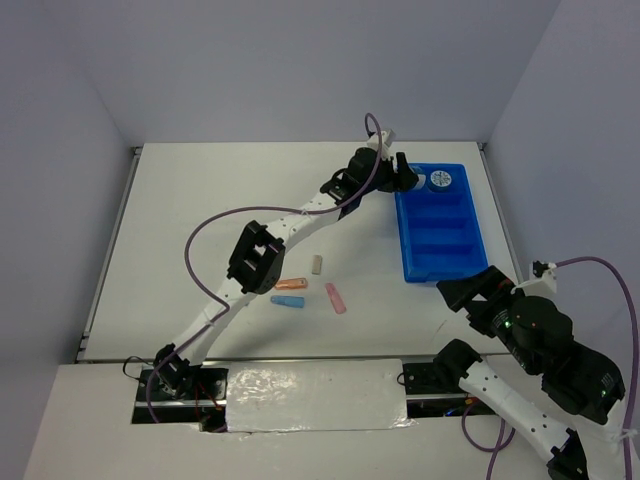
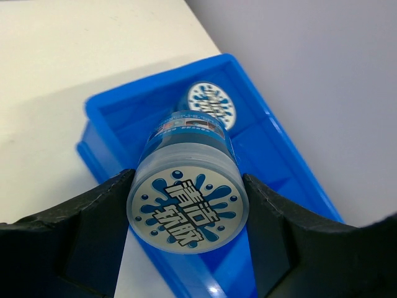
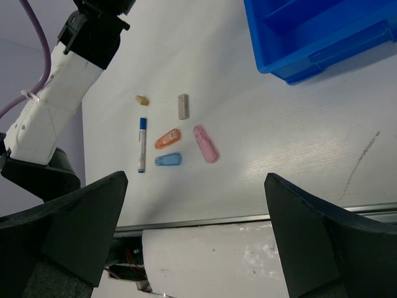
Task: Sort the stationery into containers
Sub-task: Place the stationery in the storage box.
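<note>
1. Held item: a short round jar with a blue body and a white end cap printed with a blue splash pattern (image 2: 188, 214). The cap faces my left wrist camera. A label band runs round the body behind the cap.
2. The left fingers (image 2: 80, 236) clamp that jar by its sides, one black finger on each flank, spread fairly wide to take it.
3. The jar hangs over the bright blue rectangular plastic tray with a row of compartments (image 1: 440, 250), at the tray's far end. I cannot tell whether it touches the rim.
4. A second jar with the same blue-white pattern (image 1: 442, 181) lies inside the tray's farthest compartment, patterned face up.
5. The tray sits on the white worktop (image 1: 200, 200), right of centre, long side running away from me.
6. Loose on the worktop, well left of the tray, clustered together:
   - orange capsule-shaped piece (image 3: 167, 138)
   - blue capsule-shaped piece (image 3: 168, 159), just beside the orange one
   - pink capsule-shaped piece (image 3: 205, 143)
   - grey stub (image 3: 183, 106)
   - small tan stub (image 3: 142, 99)
   - white pen with blue cap (image 3: 142, 144)
7. Left arm: stretched diagonally from its base at the near left, across the worktop, wrist at the tray's far left corner.
8. Right arm: folded back near its base, wrist raised just short of the tray's near end, camera looking down at the loose pieces.
9. Right fingers (image 3: 74, 223): spread wide apart, nothing between them.
</note>
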`<control>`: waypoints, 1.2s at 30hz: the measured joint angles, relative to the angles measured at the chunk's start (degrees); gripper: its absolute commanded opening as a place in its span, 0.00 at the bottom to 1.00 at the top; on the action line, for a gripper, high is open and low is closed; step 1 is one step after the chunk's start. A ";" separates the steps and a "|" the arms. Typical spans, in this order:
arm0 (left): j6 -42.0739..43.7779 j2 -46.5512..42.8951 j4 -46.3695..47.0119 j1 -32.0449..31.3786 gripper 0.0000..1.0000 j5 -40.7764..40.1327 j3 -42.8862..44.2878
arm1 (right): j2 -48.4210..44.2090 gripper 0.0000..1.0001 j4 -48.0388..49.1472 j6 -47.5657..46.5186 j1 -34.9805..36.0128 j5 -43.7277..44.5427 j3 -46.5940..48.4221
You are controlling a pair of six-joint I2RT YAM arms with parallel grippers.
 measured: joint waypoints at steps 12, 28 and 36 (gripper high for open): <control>4.61 0.22 -0.02 0.44 0.33 -3.06 0.37 | -1.64 1.00 -0.35 1.46 0.00 -0.63 -1.73; 7.23 0.57 3.02 -0.35 0.99 -4.50 1.53 | -2.25 1.00 -0.22 2.49 0.00 -2.14 -5.42; 8.44 0.55 5.07 -0.70 0.99 -6.21 1.64 | -1.84 1.00 0.74 1.18 0.00 -2.03 -5.81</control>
